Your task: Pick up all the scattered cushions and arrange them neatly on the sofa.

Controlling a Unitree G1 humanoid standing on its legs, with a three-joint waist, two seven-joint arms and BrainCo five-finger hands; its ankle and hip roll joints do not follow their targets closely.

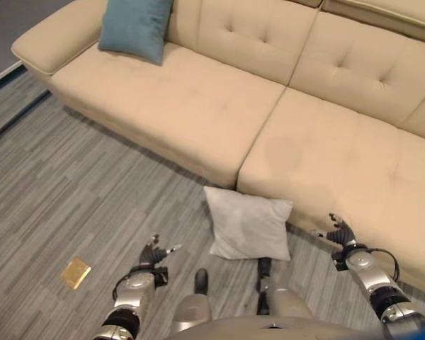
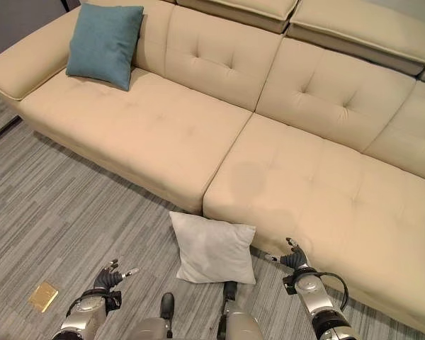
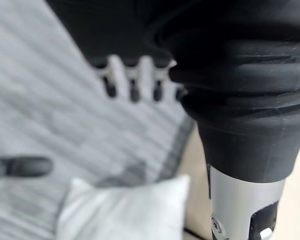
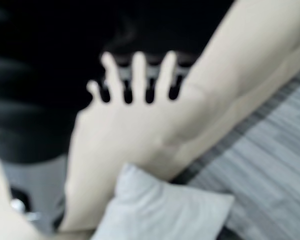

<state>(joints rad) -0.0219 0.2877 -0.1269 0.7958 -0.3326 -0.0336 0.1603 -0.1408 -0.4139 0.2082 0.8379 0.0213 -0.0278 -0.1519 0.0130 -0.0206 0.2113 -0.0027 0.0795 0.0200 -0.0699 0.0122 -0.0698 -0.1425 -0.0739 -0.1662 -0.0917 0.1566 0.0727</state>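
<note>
Leaning on sofa [image 2: 219, 149] front, white cushion [image 2: 214, 249], left hand [image 1: 154, 255] and right hand [image 1: 341, 235] both spread, empty

Floor ahead: I saw the white cushion [image 1: 249, 225] lying on the grey carpet [image 1: 71, 198], its far edge against the sofa base [image 1: 198, 166] where the two seat sections met.
Left side: my left hand [image 1: 153, 253] hung with fingers spread over bare carpet, clear room between it and the cushion.
Right side: my right hand [image 1: 340, 232], fingers spread, was close beside the sofa's front edge; room there was tight.
Floor obstacle: a small tan square object [image 1: 76, 273] lay apart, to my left.
Seat: mostly bare; a teal cushion [image 1: 136, 27] leaned at the far left end.
</note>
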